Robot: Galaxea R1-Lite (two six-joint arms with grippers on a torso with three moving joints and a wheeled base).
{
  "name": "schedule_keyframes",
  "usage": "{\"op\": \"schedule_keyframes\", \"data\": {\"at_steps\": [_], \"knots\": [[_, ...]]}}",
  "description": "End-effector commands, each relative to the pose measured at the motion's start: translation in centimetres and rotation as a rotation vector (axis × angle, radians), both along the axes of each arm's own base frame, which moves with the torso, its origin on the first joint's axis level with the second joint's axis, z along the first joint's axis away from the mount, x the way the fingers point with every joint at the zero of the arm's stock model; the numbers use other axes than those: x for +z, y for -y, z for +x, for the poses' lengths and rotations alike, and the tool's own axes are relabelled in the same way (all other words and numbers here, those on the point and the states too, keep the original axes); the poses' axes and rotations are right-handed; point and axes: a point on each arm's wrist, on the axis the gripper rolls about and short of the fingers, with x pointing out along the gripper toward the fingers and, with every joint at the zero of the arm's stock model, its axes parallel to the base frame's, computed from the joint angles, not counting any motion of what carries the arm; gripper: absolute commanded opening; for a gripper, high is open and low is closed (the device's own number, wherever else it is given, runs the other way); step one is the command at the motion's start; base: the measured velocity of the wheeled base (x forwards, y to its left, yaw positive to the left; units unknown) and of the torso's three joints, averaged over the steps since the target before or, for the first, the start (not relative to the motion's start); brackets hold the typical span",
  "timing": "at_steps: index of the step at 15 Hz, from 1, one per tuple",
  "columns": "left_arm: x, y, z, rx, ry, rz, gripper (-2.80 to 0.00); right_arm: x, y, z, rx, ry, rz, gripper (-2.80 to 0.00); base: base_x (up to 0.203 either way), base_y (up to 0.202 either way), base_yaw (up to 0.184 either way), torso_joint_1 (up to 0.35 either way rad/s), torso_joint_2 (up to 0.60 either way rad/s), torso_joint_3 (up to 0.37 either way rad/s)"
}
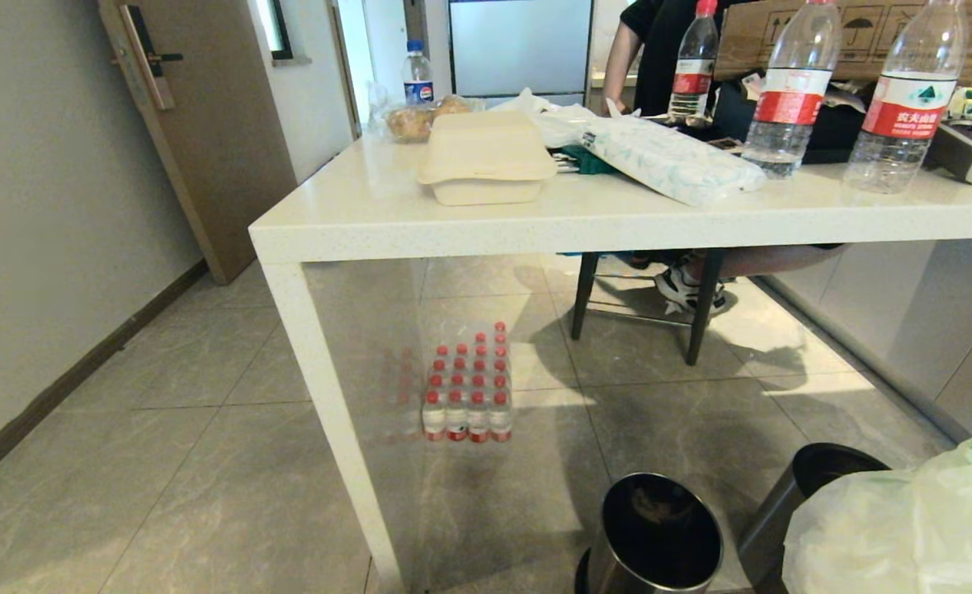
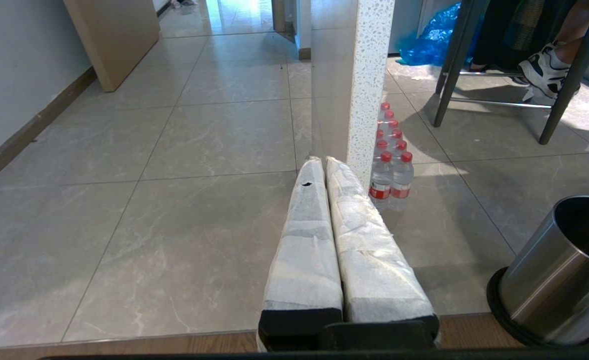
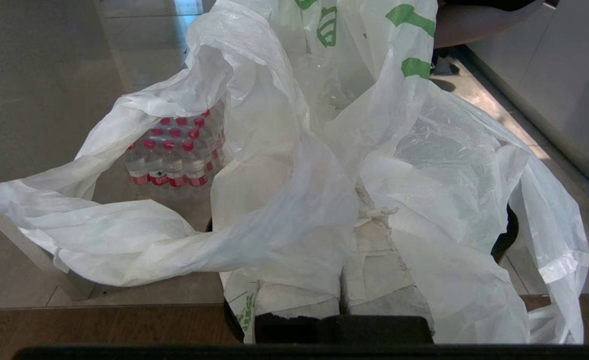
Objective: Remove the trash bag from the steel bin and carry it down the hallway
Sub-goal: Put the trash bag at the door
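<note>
The trash bag [image 1: 907, 528], thin white plastic with green print, billows at the lower right of the head view. In the right wrist view the trash bag [image 3: 424, 165] drapes over my right gripper [image 3: 359, 200], whose padded fingers [image 3: 389, 270] are pressed together with the plastic pinched between them. Below the bag a black bin rim [image 3: 508, 230] shows. Two steel bins stand side by side: one bare with a dark inside [image 1: 655, 536], the other [image 1: 808, 487] partly hidden behind the bag. My left gripper [image 2: 322, 161] hangs shut and empty over the floor, left of a steel bin [image 2: 554, 280].
A white table [image 1: 420, 223] stands ahead, its leg [image 1: 329, 412] close to the bins, with a pack of red-capped bottles [image 1: 469, 388] underneath. A person sits behind it on a black stool [image 1: 700, 305]. Grey tiled floor runs left toward a brown door [image 1: 205, 124].
</note>
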Motion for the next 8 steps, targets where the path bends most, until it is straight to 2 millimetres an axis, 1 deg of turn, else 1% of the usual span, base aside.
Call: {"op": "schedule_keyframes", "data": {"at_steps": [1, 6, 7, 8], "knots": [[0.01, 0.00, 0.00, 0.000, 0.001, -0.003, -2.80, 0.01, 0.00, 0.01, 0.000, -0.001, -0.001, -2.80, 0.000, 0.000, 0.000, 0.000, 0.00, 0.000], [0.01, 0.00, 0.00, 0.000, 0.001, -0.005, -2.80, 0.01, 0.00, 0.01, 0.000, -0.001, -0.001, -2.80, 0.000, 0.000, 0.000, 0.000, 0.00, 0.000], [0.01, 0.00, 0.00, 0.000, 0.001, -0.007, -2.80, 0.01, 0.00, 0.01, 0.000, -0.001, -0.001, -2.80, -0.001, 0.100, -0.009, 0.002, 0.00, 0.005], [0.01, 0.00, 0.00, 0.000, 0.001, -0.007, -2.80, 0.01, 0.00, 0.01, 0.000, -0.001, -0.001, -2.80, 0.000, 0.173, 0.001, 0.007, 0.00, 0.004]]}}
